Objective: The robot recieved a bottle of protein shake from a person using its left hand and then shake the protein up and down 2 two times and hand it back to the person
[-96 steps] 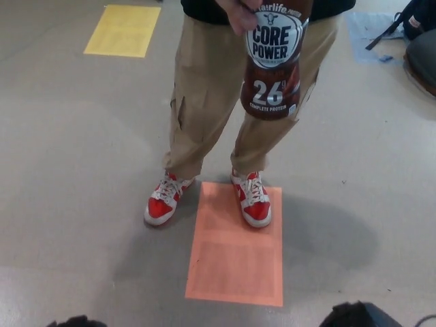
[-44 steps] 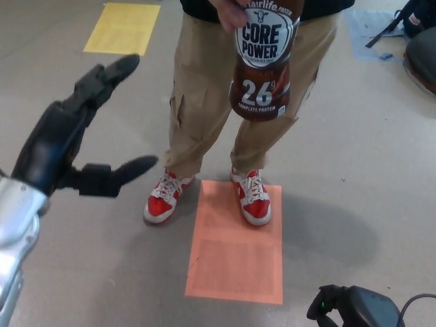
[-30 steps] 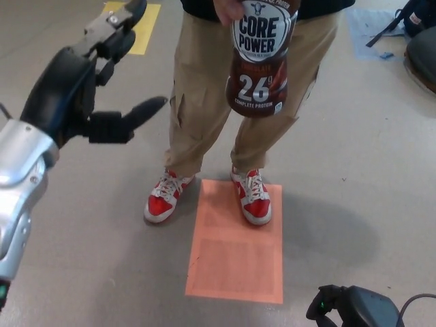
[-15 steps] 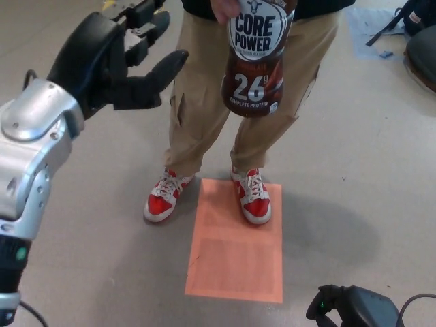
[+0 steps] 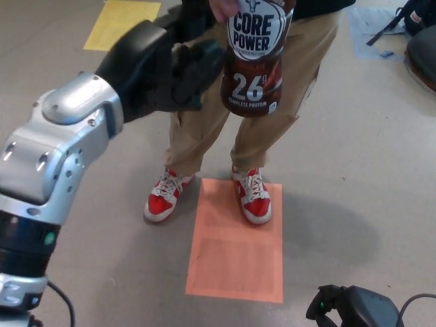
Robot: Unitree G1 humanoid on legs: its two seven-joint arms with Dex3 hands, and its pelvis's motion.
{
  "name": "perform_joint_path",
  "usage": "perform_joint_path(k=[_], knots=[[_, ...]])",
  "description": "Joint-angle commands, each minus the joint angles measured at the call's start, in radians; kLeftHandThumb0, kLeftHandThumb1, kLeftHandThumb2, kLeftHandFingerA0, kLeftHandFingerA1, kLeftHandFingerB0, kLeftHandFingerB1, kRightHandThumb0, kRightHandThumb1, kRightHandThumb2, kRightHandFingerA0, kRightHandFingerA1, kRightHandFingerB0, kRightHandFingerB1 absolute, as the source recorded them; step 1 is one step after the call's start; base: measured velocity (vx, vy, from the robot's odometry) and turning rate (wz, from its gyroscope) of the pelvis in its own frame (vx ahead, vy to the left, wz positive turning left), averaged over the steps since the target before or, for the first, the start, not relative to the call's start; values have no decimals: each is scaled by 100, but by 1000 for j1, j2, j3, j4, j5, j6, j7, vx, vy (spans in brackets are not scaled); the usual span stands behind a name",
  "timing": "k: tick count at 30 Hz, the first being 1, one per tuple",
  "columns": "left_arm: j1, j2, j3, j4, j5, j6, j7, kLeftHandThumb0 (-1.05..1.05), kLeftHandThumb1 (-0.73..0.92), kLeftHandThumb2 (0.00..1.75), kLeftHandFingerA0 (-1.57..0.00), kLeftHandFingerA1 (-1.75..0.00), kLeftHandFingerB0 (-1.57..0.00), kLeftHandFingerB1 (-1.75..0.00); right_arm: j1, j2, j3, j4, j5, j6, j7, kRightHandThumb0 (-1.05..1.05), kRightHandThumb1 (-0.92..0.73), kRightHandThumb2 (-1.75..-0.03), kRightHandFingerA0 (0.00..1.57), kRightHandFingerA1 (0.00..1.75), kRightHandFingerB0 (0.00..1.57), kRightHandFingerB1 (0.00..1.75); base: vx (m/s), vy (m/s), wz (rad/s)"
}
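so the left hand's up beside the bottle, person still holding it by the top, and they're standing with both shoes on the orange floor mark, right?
Not quite. In the head view only one shoe is on the orange floor mark; the other shoe is on bare floor beside it. The rest holds: the left hand is up beside the bottle, which the person's hand holds by the top.

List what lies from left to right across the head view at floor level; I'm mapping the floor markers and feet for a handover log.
Yellow floor patch → person's red-and-white shoe off the orange patch → orange floor patch → second red-and-white shoe standing on the orange patch's top edge → the robot's right hand at the bottom right, raised above the floor.
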Motion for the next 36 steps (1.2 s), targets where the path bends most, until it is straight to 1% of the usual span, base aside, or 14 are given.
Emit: perform_joint_path(k=[1, 4, 13, 16, 17, 18, 19, 22, 23, 25, 29, 32, 33, 36], knots=[[-127, -31, -83, -62, -178, 598, -80, -92, 56, 93, 0, -11, 0, 0, -11, -22, -1, 23, -27, -40, -31, -52, -61, -104, 96, 95, 89, 76, 0, 0, 0], [-144, -35, -86, -50, -178, 614, -88, -91, 55, 92, 0, -9, 0, 0, -12, -21, -4, 23, -23, -38, -25, -51, -59, -106, 93, 93, 88, 75, 0, 0, 0], [-186, -51, -81, -25, -160, 636, -91, -91, 57, 93, 0, -9, 0, 0, -15, -16, -12, 25, -14, -43, -11, -51, -58, -109, 97, 101, 88, 77, 0, 0, 0], [-202, -57, -70, -5, -154, 631, -91, -90, 56, 92, 0, -9, 0, 0, -15, -17, -5, 25, -23, -38, -19, -51, -60, -107, 91, 93, 88, 76, 0, 0, 0], [-205, -56, -73, -4, -146, 620, -93, -90, 56, 92, 0, -10, 0, 0, -16, -17, -5, 25, -23, -36, -19, -51, -55, -115, 92, 95, 86, 81, 0, 0, 0], [-210, -56, -77, -3, -136, 610, -94, -91, 56, 92, 0, -8, 0, 0, -16, -17, -5, 25, -24, -37, -26, -51, -59, -107, 95, 93, 90, 74, 0, 0, 0], [-215, -57, -78, 0, -129, 604, -94, -92, 57, 92, 0, -7, 0, 0, -16, -16, -3, 25, -27, -37, -37, -51, -58, -108, 98, 100, 90, 75, 0, 0, 0], [-217, -60, -76, -2, -109, 578, -85, -91, 57, 91, 0, -7, 0, 0, -15, -14, -8, 27, -23, -38, -37, -52, -54, -116, 102, 105, 87, 83, 0, 0, 0], [-221, -68, -67, 3, -106, 586, -70, -88, 54, 89, 0, -6, 0, 0, -15, -13, -10, 27, -22, -36, -35, -52, -57, -110, 100, 101, 88, 77, 0, 0, 0], [-234, -88, -48, 14, -90, 604, -30, -86, 52, 88, 0, -6, 0, 0, -15, -11, -14, 27, -19, -35, -33, -51, -54, -116, 100, 103, 87, 83, 0, 0, 0], [-237, -90, -42, 16, -62, 588, -17, -86, 52, 88, 0, -8, 0, 0, -16, -8, -14, 29, -22, -38, -23, -50, -56, -111, 101, 102, 90, 76, 0, 0, 0], [-236, -121, -24, 22, -20, 577, 48, -82, 50, 85, 0, -4, 0, 0, -19, -9, -11, 32, -31, -32, -17, -49, -53, -114, 100, 100, 86, 82, 0, 0, 0], [-235, -136, -11, 29, -10, 577, 70, -78, 47, 83, 0, -4, 0, -3, -19, -11, -9, 31, -36, -30, -18, -49, -56, -109, 100, 100, 88, 75, 0, 0, 0], [-215, -147, -22, 30, 50, 508, 108, -80, 47, 83, 0, 0, 0, 0, -23, -9, -4, 33, -45, -31, -23, -49, -54, -117, 102, 101, 87, 81, 0, 0, 0]])
